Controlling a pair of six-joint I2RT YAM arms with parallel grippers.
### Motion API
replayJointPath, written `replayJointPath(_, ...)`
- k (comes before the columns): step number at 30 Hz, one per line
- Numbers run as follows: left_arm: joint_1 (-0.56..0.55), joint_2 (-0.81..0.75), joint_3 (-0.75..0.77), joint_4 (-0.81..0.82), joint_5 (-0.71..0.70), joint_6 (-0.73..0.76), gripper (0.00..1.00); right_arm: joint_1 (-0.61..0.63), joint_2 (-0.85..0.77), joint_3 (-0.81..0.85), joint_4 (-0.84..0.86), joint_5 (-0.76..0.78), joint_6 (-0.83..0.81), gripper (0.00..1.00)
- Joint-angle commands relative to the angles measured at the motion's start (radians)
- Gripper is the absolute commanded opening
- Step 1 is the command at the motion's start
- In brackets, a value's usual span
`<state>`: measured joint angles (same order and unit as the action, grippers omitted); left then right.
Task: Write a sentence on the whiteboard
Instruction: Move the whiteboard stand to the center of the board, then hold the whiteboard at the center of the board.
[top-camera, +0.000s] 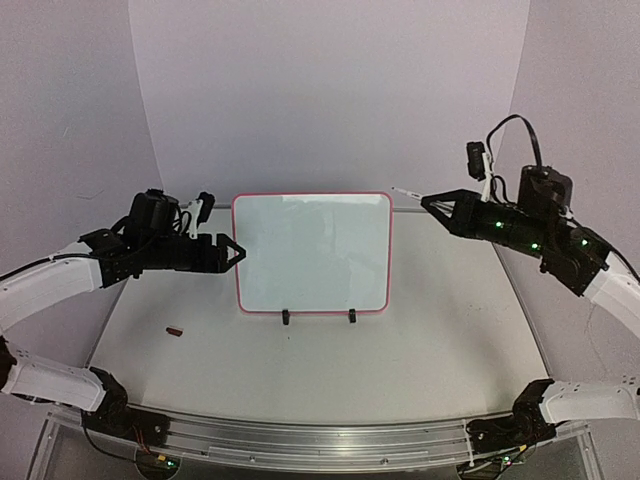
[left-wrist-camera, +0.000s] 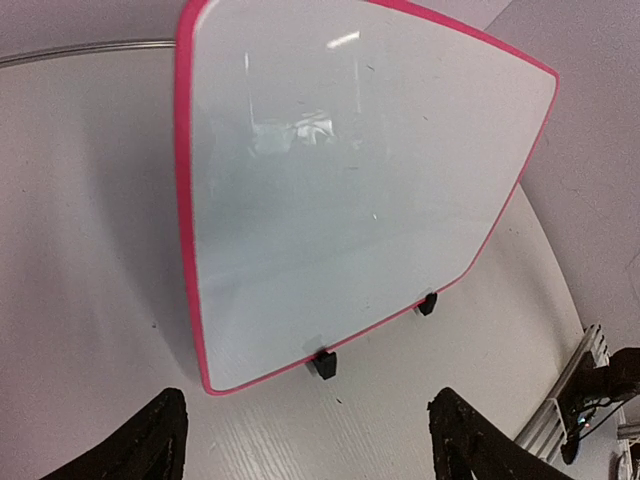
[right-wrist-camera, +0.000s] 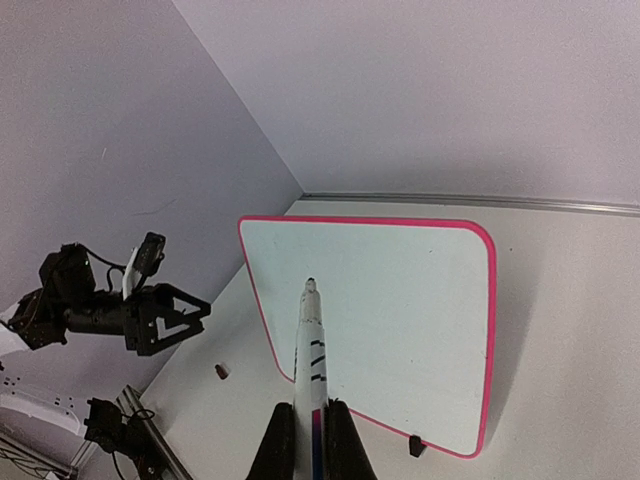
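- Whiteboard, pink-rimmed, sits at the centre of the top view on the pale surface. Its two black clips are along the lower edge. It stands up, leaning back slightly.
- No sentence shows on it in any view; the white face reads as blank, so by my judgement the writing has not begun.
- The marker points up the middle of the right wrist view with its dark tip bare. The tip is over the board's left part in that view and appears clear of the face.
- The right pincer is clamped narrowly on the marker's barrel. In the top view it hangs beyond the board's upper right corner.
- The left pincer is spread wide with nothing in it, just beside the board's left edge.
- A small dark-red piece, perhaps a cap, lies at lower left, well apart from the board.
- To do the step well, carry the tip to the whiteboard's upper left area and move it towards the face until it just touches. Press lightly and keep the strokes small and level, leaving room for a second line. The free pincer could steady the rim if the board slides.
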<state>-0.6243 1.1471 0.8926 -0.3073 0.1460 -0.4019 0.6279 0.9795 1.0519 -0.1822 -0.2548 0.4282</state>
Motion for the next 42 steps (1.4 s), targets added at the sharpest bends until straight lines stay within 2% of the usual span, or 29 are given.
replayJointPath(1, 0.167, 0.032, 0.026, 0.047, 0.271, 0.13, 0.83, 0.112, 0.065, 0.037, 0.097, 0.022, -0.018, 0.0)
replayJointPath(7, 0.318, 0.072, -0.051, 0.278, 0.399, 0.18, 0.83, 0.226, 0.172, 0.053, 0.148, 0.08, -0.011, 0.0)
replayJointPath(12, 0.446, 0.107, -0.137, 0.494, 0.512, 0.13, 0.83, 0.284, 0.258, 0.049, 0.255, 0.099, 0.007, 0.0)
replayJointPath(17, 0.449, 0.206, -0.132, 0.57, 0.65, 0.192, 0.83, 0.295, 0.358, 0.035, 0.404, 0.075, 0.049, 0.0)
replayJointPath(21, 0.448, 0.268, -0.135, 0.609, 0.686, 0.228, 0.82, 0.295, 0.44, 0.059, 0.479, 0.039, 0.067, 0.0)
replayJointPath(26, 0.448, 0.347, -0.13, 0.695, 0.781, 0.218, 0.81, 0.295, 0.532, 0.129, 0.499, -0.013, 0.066, 0.0)
replayJointPath(30, 0.449, 0.388, -0.112, 0.695, 0.789, 0.246, 0.78, 0.295, 0.587, 0.166, 0.504, -0.018, 0.071, 0.0)
replayJointPath(32, 0.448, 0.405, -0.103, 0.691, 0.781, 0.262, 0.72, 0.295, 0.605, 0.174, 0.515, -0.02, 0.077, 0.0)
replayJointPath(35, 0.441, 0.426, -0.087, 0.69, 0.788, 0.274, 0.54, 0.294, 0.627, 0.186, 0.521, -0.023, 0.084, 0.0)
replayJointPath(42, 0.374, 0.452, -0.049, 0.627, 0.735, 0.345, 0.33, 0.295, 0.638, 0.193, 0.523, -0.026, 0.087, 0.0)
